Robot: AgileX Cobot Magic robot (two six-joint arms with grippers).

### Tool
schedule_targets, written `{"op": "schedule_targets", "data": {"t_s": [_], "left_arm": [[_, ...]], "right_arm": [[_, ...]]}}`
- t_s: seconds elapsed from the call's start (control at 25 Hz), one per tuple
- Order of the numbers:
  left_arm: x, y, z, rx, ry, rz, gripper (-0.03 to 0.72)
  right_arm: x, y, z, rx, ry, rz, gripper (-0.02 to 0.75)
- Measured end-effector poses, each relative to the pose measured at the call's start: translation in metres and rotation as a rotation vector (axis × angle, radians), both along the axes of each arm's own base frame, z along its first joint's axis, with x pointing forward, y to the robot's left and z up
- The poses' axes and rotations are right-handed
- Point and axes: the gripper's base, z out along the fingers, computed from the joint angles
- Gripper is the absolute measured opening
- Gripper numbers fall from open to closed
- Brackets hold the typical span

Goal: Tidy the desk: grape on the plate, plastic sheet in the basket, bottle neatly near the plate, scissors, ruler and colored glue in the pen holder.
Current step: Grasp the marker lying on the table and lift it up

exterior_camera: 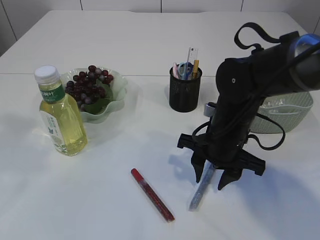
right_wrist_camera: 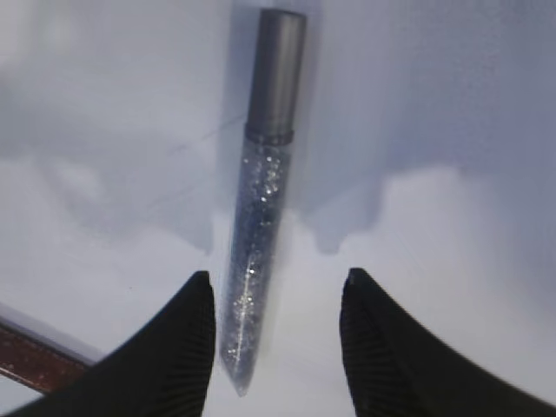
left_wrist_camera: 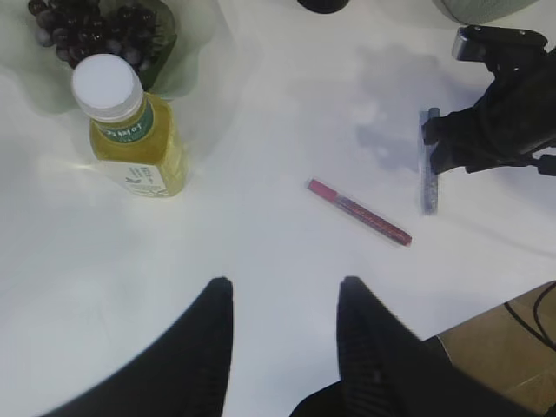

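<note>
Directly beneath the right claw lies a clear glue tube filled with silver glitter, grey-capped — it sits flat on the white table between the spread fingers, which stand apart on either side of it and do not appear to touch it yet. Just to the claw's left on the table rests a second glue tube, red with a dark glittery body, also waiting. So two colored glues look to be what remains.

The left claw hangs open above bare tabletop, well apart from both tubes, holding nothing.

Farther back, the rest appears largely settled. The black mesh pen holder beyond the right claw already carries several upright items (seemingly the ruler and scissors, though they are too small to be certain). Off to the far left, the dark red grapes lie on the pale green wavy-edged plate, with the yellow-liquid plastic bottle, white-capped, standing just beside it. The pale woven basket sits behind the right arm — its contents are hidden.
</note>
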Motion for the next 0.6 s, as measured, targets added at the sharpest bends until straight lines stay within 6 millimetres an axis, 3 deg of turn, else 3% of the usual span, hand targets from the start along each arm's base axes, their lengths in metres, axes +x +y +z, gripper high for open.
{"op": "schedule_targets", "data": {"t_s": [0.6], "left_arm": [[0.0022,0.0037,0.0001,0.04,-0.025,0.016,0.29]], "right_arm": [[0.0044,0.0013,0.0001,0.015,-0.048,-0.006,0.378]]}}
